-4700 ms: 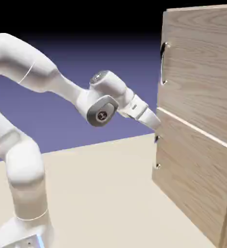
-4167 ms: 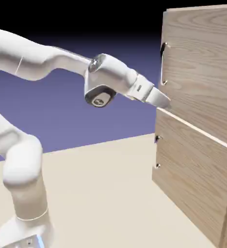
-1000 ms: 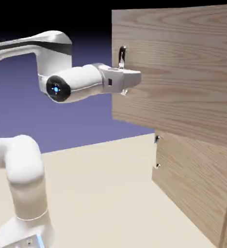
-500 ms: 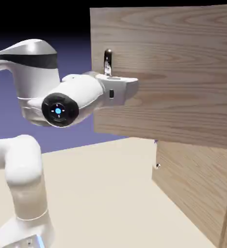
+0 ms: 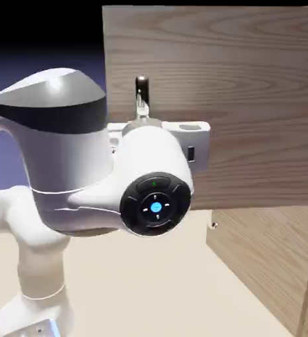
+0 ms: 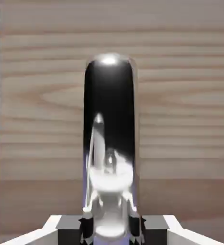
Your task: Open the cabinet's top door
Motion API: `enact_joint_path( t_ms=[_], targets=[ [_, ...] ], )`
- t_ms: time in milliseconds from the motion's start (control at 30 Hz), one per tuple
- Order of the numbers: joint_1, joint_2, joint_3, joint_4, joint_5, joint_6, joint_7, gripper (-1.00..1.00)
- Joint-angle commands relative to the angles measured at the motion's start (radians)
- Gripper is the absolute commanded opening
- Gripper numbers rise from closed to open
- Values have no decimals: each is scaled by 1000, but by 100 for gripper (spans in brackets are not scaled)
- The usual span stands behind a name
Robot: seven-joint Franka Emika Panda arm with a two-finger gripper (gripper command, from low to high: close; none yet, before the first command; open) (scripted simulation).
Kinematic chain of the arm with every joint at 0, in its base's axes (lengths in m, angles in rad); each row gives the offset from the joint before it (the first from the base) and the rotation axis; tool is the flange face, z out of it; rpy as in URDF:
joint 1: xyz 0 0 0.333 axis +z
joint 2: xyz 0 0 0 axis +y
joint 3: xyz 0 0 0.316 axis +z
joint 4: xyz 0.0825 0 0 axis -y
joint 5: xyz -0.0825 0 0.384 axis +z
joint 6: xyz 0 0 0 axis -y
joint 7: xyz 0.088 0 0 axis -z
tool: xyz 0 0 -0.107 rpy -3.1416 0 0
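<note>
In the exterior view my arm (image 5: 64, 164) filled the left half, its white and dark-grey shell close to the camera and the round end cap with a blue light (image 5: 156, 207) facing outward. Just right of that, my hand ran level toward the top door (image 5: 249, 99), and my gripper (image 5: 142, 118) sat at the silver bar handle (image 5: 141, 92), whose upper end stood up above the hand against the wood. The fingers themselves were hidden behind the wrist there.

The top door was swung wide open, its wood-grain face turned almost square to the camera and spreading from the handle edge to the picture's right edge. Below and to the right stood the rest of the cabinet (image 5: 268, 270) on the pale table (image 5: 143, 289), with the lower door (image 5: 255, 263) shut and one small dark handle mount (image 5: 213, 226) showing at its left edge.

In the hand view my gripper (image 6: 111, 225) was clamped shut on the handle (image 6: 110, 143), which rose tall and mirror-dark between the two finger tips, the wood panel (image 6: 181, 119) filling everything behind it.
</note>
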Motion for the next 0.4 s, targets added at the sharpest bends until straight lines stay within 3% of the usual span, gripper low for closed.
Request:
enact_joint_path(
  t_ms=[0, 367],
  targets=[
    [32, 0, -19, 36, -9, -27, 6, -100],
    [365, -31, -172, 424, -68, -302, 98, -100]
  ],
)
